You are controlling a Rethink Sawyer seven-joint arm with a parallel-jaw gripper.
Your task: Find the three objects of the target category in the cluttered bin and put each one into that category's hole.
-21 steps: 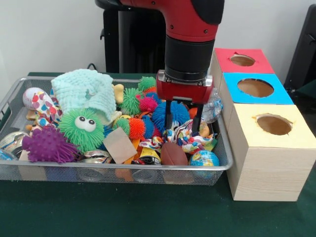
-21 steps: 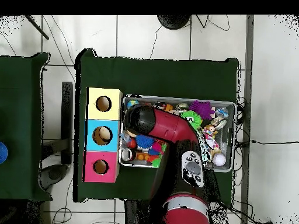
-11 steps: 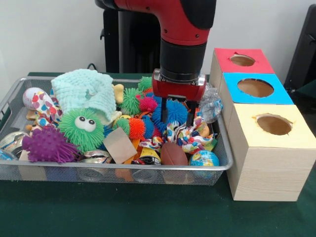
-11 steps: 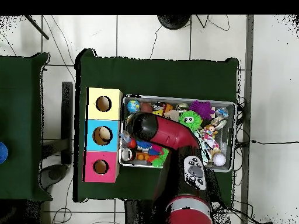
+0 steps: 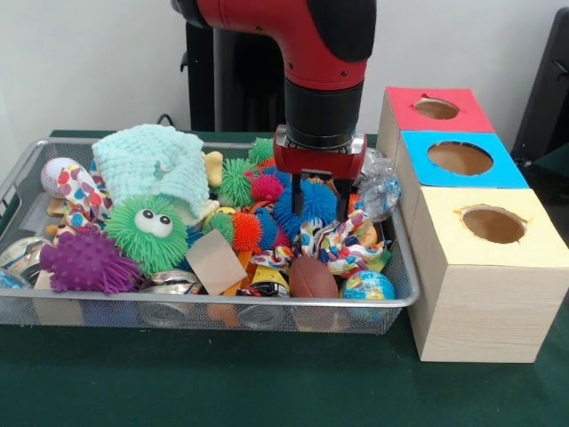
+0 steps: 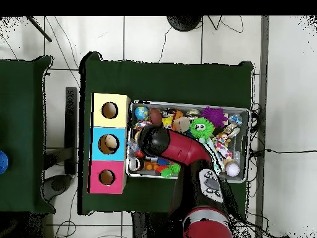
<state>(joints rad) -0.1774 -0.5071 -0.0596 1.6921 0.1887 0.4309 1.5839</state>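
Note:
A wire bin (image 5: pixel 222 302) is heaped with toys: spiky rubber balls, a mint cloth (image 5: pixel 151 165), a green spiky ball with eyes (image 5: pixel 148 233) and a purple spiky toy (image 5: pixel 87 261). My gripper (image 5: pixel 318 203) hangs low over the bin's right half. It is open, with its fingers either side of a blue spiky ball (image 5: pixel 283 209). A multicoloured rope toy (image 5: pixel 342 242) lies just in front of the fingers. In the overhead view my arm (image 6: pixel 170 144) covers the gripper. Red (image 5: pixel 471 111), blue (image 5: pixel 502 169) and yellow (image 5: pixel 480 267) boxes, each with a hole, stand to the right of the bin.
A brown football (image 5: pixel 313 277) and a globe ball (image 5: pixel 368 286) lie at the bin's front right. A clear crinkled plastic item (image 5: pixel 380 191) leans on the right wall. In the overhead view the boxes (image 6: pixel 108 144) stand in a row against the bin's (image 6: pixel 186 104) left side.
My gripper has moved from above the rope toy towards the back of the bin and slightly left. It now straddles the blue spiky ball. The toys have not visibly shifted.

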